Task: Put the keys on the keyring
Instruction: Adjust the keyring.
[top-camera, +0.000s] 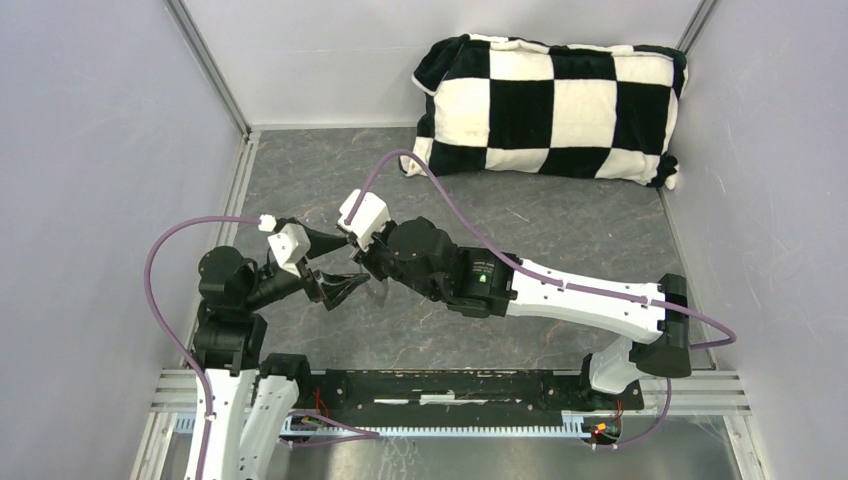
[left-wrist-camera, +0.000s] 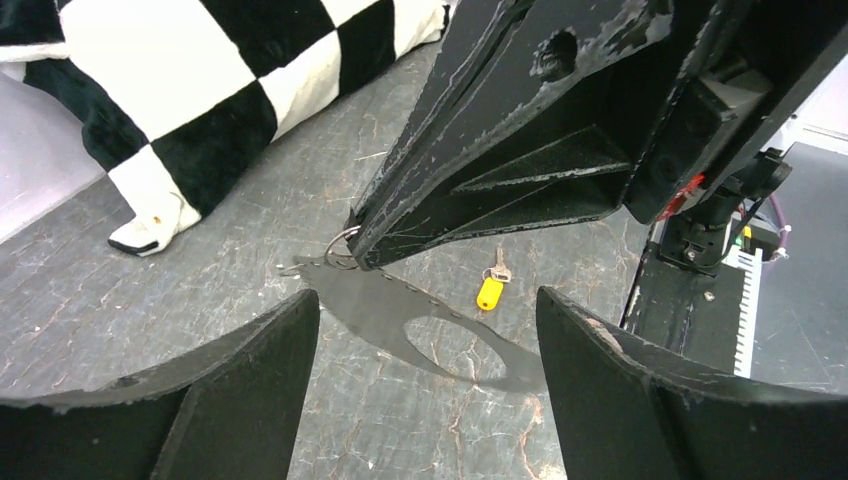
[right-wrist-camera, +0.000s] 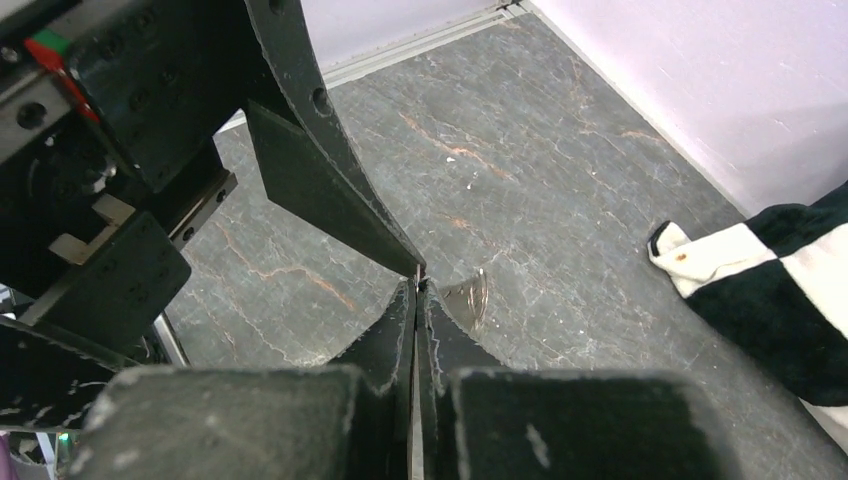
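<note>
My right gripper (right-wrist-camera: 418, 285) is shut, and its tips pinch the small silvery keyring (left-wrist-camera: 340, 246) high above the dark marbled table. In the right wrist view the keyring (right-wrist-camera: 478, 298) shows edge-on beside the tips. In the left wrist view the right gripper (left-wrist-camera: 358, 252) comes down from the upper right. One key with a yellow head (left-wrist-camera: 489, 291) lies flat on the table behind it, touched by nothing. My left gripper (left-wrist-camera: 428, 295) stands wide open and empty, facing the ring from close by. From above, the two grippers (top-camera: 352, 262) (top-camera: 368, 272) meet at the table's left middle.
A black-and-white checkered pillow (top-camera: 550, 105) lies at the back right, near the walls. The left gripper's finger (right-wrist-camera: 330, 170) looms just above the right tips. Grey walls close in the table on three sides. The arm mounts' rail (top-camera: 450, 390) runs along the near edge.
</note>
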